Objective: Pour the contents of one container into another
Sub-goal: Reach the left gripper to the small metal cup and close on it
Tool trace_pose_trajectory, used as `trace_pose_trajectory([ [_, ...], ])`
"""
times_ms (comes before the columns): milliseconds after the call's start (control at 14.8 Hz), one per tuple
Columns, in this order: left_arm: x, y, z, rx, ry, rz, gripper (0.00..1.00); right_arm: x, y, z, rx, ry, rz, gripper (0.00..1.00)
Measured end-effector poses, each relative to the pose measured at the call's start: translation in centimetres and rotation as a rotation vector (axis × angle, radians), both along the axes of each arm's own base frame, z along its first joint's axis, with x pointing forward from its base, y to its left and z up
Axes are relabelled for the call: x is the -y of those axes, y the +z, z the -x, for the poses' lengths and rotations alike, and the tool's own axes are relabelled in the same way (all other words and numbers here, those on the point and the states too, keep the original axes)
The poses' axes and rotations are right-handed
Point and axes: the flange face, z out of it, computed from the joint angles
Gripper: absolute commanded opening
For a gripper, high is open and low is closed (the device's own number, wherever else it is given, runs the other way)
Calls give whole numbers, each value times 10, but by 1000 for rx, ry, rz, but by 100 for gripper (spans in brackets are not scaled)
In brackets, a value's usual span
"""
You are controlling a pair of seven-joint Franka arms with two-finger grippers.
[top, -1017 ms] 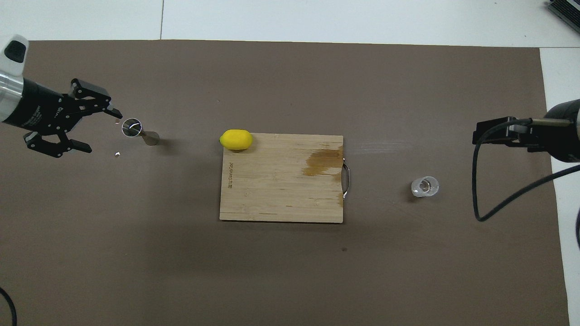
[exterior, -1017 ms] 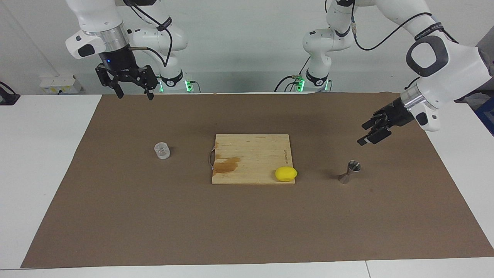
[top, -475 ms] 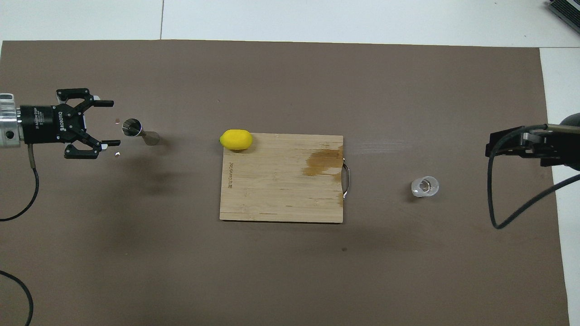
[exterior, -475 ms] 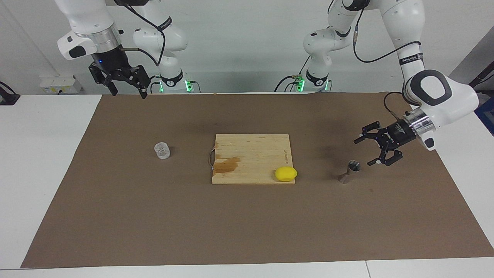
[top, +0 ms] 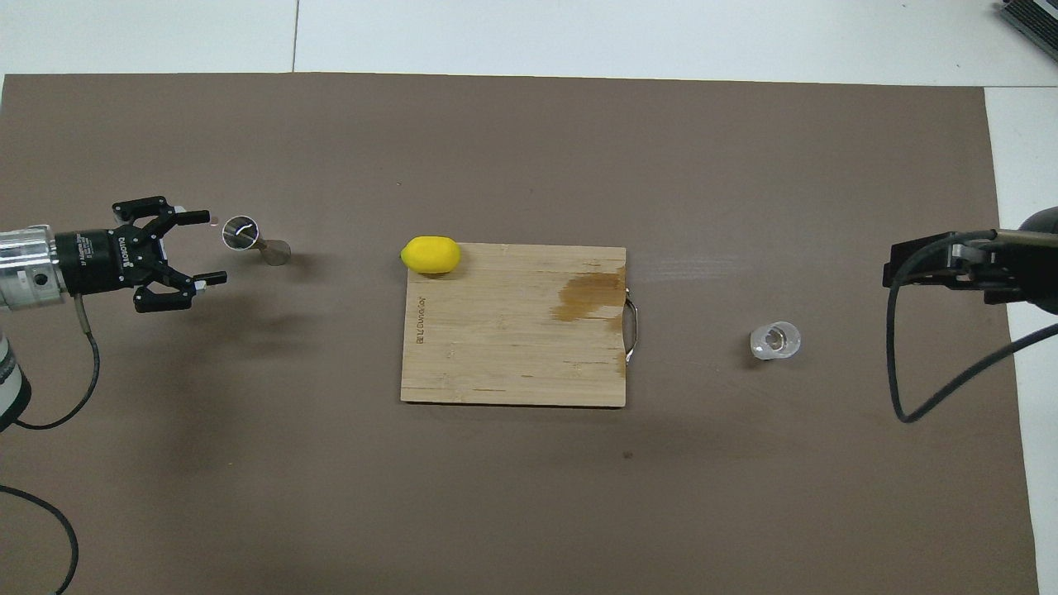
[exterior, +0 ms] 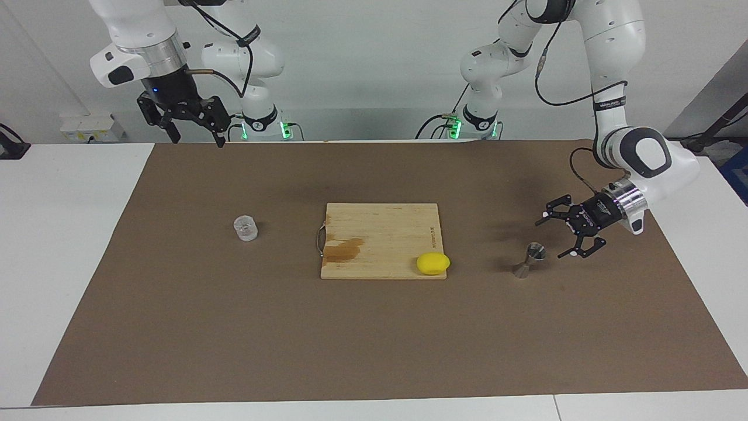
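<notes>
Jaws spread wide, the right gripper [exterior: 194,140] hangs high over the mat's right end, gripping nothing. At that arm's end of the bench, the glass cup [exterior: 245,228] stands alone on the brown mat [exterior: 175,327]. Mid-bench lies a wooden cutting board [exterior: 380,234] with a lemon [exterior: 433,263] at its corner. The steel jigger [exterior: 529,261] stands upright just beside the left gripper [exterior: 554,237], whose jaws gape empty, turned sideways toward it without touching.
</notes>
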Motion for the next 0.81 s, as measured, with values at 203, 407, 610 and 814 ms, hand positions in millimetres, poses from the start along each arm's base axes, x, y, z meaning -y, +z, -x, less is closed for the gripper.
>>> trace_pose_trajectory([
  [203,11,-6,-4,33,25,26,100,0,1,0,0,0,0,100],
  [407,20,-9,-7,70,6,17,100,-2,1,0,1,4,-1,100],
  [610,23,-13,-9,83,17,1,98,-4,1,1,2,8,0,100],
  [814,32,-19,-14,89,44,-12,95,-2,1,0,2,3,0,100],
])
